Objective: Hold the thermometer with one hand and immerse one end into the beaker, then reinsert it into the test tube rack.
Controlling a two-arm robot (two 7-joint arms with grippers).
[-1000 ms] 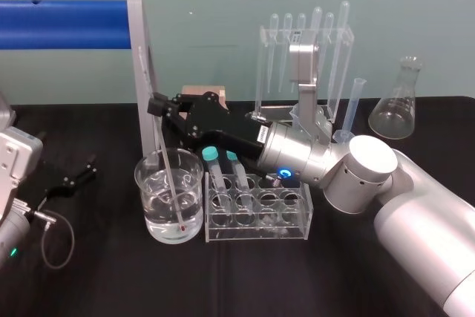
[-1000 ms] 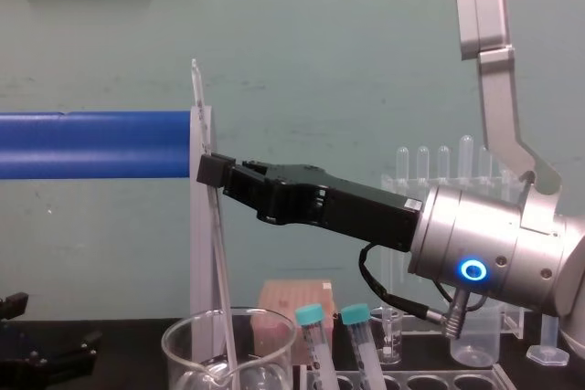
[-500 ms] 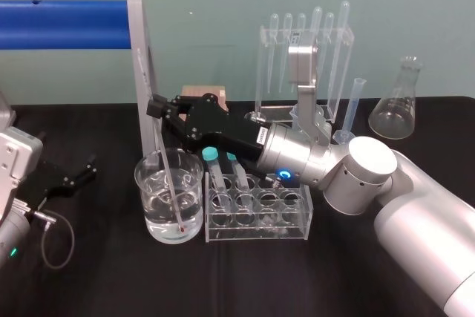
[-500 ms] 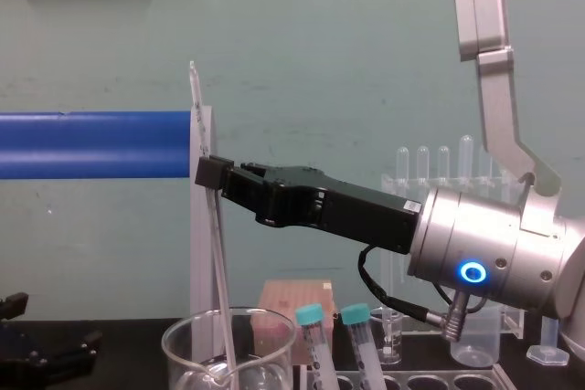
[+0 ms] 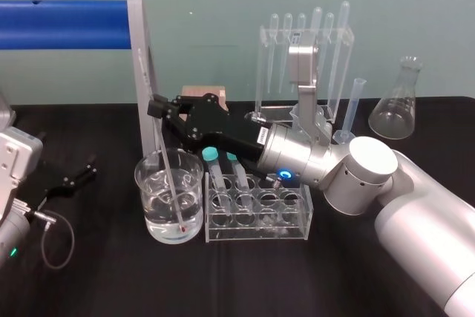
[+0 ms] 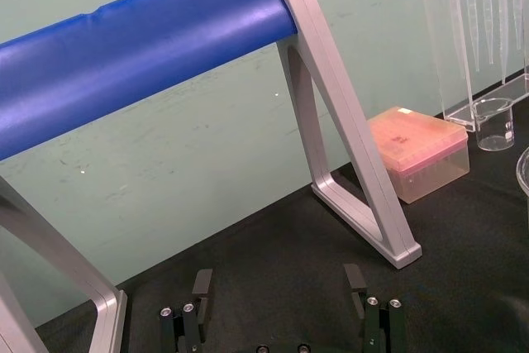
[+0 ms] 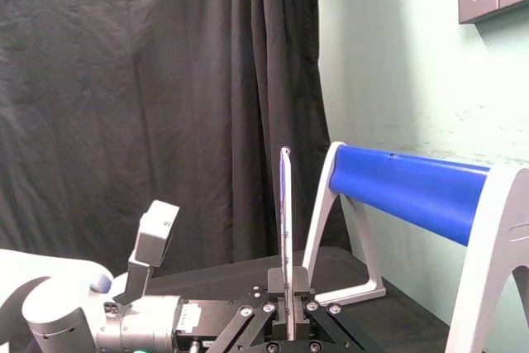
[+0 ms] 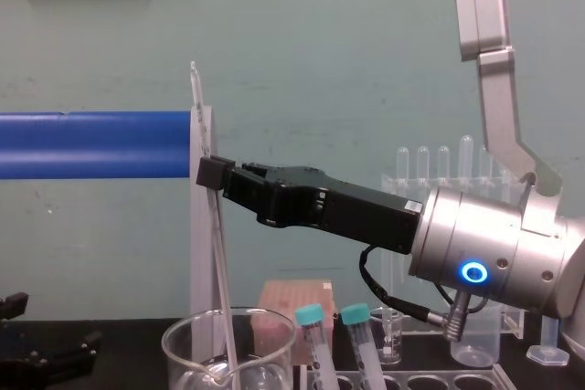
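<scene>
The very long, thin clear glass thermometer [image 8: 218, 253] is clamped above its middle between the closed fingers of the long black right gripper [image 8: 210, 173], which is carried on a thick silver wrist with a glowing blue ring. The rod is held steep but slightly tilted. Its top stands above the gripper, and its red-tipped lower end is sunk in the water of the wide clear glass beaker [image 5: 145, 198] directly below the gripper. Whether the tip touches the beaker floor cannot be told. The thermometer is judged to be light, stiff and brittle, with a smooth surface made more slippery where it is wet. A firm but gentle pinch on the dry upper part, as taken here, is therefore thought suitable. Because so much length hangs below the gripper, any sideways knock against the beaker rim could be turned into a bending load that might snap the glass. A straight lift until the tip clears the rim would be called for. The low pale translucent test tube rack [image 5: 260, 231], with two teal-capped tubes [image 5: 211, 155] in it, stands below the gripper's body, just beside the beaker. An empty hole would have to be met squarely. The black left gripper [image 6: 277, 287] is parked with its fingers spread wide on the dark surface [image 5: 104, 272], well apart from the right gripper.
</scene>
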